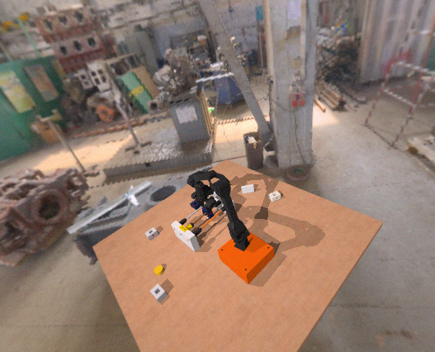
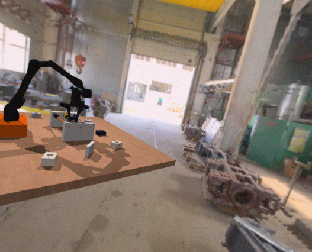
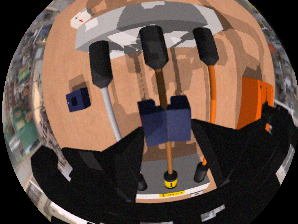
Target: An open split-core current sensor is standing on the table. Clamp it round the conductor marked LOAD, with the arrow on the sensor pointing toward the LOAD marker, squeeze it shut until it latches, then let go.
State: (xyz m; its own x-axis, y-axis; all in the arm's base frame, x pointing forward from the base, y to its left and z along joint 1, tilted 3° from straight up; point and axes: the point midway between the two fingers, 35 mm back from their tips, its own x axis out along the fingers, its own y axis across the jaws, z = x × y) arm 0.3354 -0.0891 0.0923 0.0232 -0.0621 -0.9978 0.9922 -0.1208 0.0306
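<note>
gripping dark blue sensor (image 3: 169,124) between fingers of gripper (image 3: 168,127) (image 2: 74,116). sensor is at middle brown conductor (image 3: 161,87), between grey conductor (image 3: 110,112) and orange conductor (image 3: 212,95) (image 2: 60,119). whether it goes fully around conductor, cannot tell. other dark blue block (image 3: 78,100) (image 2: 100,132) is lying on table (image 1: 271,297) (image 2: 106,165), apart from gripper.

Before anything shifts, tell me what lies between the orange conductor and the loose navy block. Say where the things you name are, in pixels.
The white conductor (image 3: 111,112) lies between them, left of the navy sensor; the wrist view shows it.
</note>
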